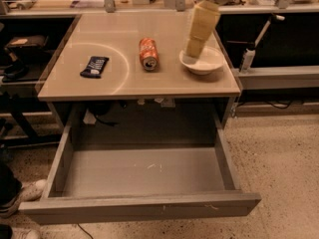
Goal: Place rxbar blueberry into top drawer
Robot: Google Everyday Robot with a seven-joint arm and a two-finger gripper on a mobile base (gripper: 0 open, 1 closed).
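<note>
The rxbar blueberry (94, 66), a flat dark bar with white lettering, lies on the tan tabletop (149, 86) at the left. The top drawer (144, 172) is pulled fully open below the table, and its grey bottom is bare. My arm comes down from the top of the view. My gripper (191, 55) hangs at its cream-coloured end, over the white bowl (205, 64) at the table's right. It is far to the right of the bar and holds nothing that I can see.
An orange soda can (148, 54) lies on its side in the middle of the table, between the bar and the bowl. A person's shoe (22, 195) is at the drawer's left front corner. Cluttered benches stand behind and to both sides.
</note>
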